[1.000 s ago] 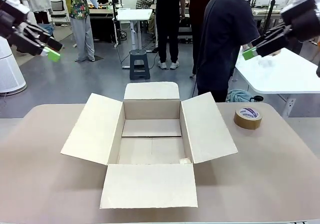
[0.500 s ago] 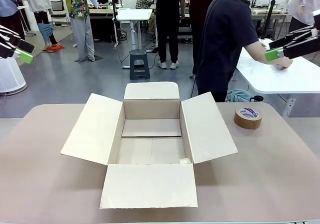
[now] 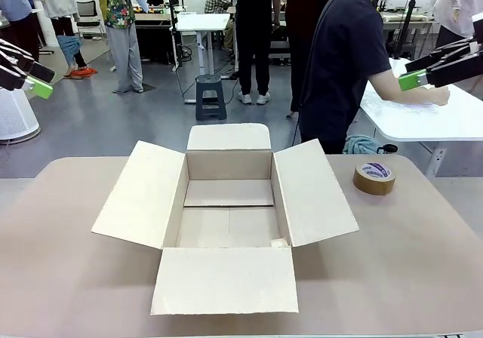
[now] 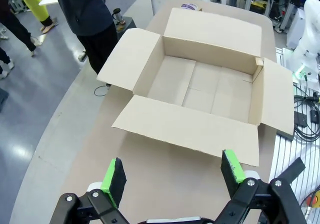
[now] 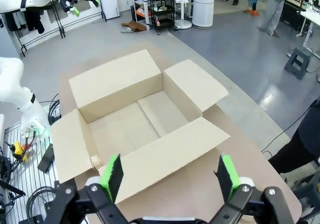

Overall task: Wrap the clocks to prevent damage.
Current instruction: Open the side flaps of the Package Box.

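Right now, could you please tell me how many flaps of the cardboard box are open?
4: far flap, left flap, right flap, near flap, all spread outward; none hidden.

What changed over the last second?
Both arms swung outward: the left tool toward the picture's left edge, the right tool toward the right edge, both empty. The person leaned over the white side table. The cardboard box and tape roll stayed put.

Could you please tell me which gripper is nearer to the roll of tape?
Right. The right gripper hovers high on the same side as the tape roll; the left gripper hovers high across the open box from it.
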You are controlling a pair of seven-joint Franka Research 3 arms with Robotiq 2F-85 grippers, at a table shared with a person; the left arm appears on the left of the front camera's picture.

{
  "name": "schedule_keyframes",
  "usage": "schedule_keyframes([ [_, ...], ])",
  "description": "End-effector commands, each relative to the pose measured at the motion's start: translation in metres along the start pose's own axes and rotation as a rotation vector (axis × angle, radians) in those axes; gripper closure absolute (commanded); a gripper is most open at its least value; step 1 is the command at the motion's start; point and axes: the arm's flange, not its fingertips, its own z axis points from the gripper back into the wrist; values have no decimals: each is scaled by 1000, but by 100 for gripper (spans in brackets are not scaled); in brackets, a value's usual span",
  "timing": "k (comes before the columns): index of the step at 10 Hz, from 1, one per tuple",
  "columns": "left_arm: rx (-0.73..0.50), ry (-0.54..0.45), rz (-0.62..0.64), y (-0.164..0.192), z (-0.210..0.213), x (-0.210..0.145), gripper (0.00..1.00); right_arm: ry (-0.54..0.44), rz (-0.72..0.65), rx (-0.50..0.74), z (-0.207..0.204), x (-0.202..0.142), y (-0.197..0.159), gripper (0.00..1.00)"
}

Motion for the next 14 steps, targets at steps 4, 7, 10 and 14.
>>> schedule_keyframes([
  [4,-26,-19,-16,3,2,0,64,11,-4,-5,4,-2,-1,100],
  [7,-48,-17,-17,5,2,-1,100,27,-5,-12,4,-5,-3,96],
  [10,-49,-24,-17,5,1,0,100,45,-1,-11,5,-5,-3,100],
  [14,-23,-6,-24,6,0,-2,100,89,6,-44,1,-5,0,100],
])
